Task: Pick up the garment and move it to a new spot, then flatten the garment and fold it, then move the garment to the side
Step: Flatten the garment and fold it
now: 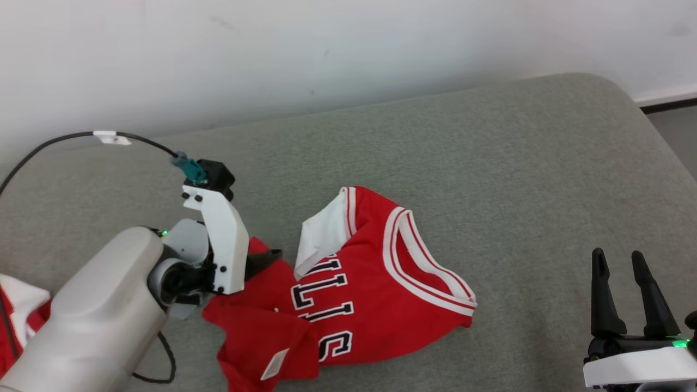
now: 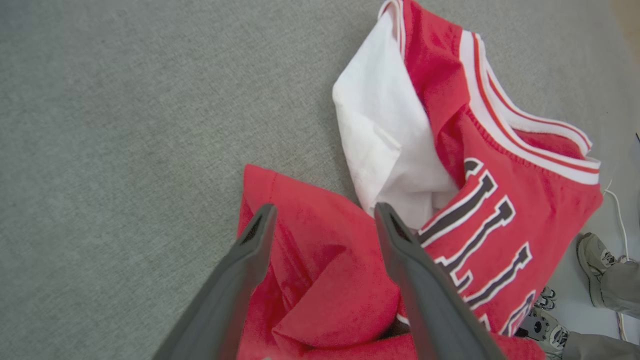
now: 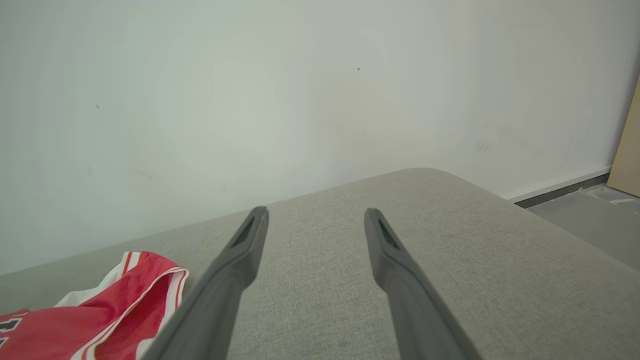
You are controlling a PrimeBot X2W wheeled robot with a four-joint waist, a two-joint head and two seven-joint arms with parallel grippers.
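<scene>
The garment (image 1: 375, 283) is a red jersey with white trim and black lettering, lying crumpled on the grey cushioned surface (image 1: 490, 163). My left gripper (image 1: 267, 257) is at its left part, mostly hidden behind the white wrist housing. In the left wrist view that gripper (image 2: 324, 210) is open, its two dark fingers straddling a raised red fold of the garment (image 2: 500, 165). My right gripper (image 1: 621, 258) stands open at the lower right, apart from the cloth. Between the right gripper's (image 3: 316, 214) fingers is bare cushion, with the garment (image 3: 115, 310) at the lower left.
Another red and white cloth (image 1: 16, 310) lies at the far left edge. A pale wall (image 1: 326, 49) backs the cushion, and the floor (image 1: 675, 130) drops off at the right. A person's shoes (image 2: 595, 265) stand beyond the cushion's edge. A black cable (image 1: 54, 141) trails from my left wrist.
</scene>
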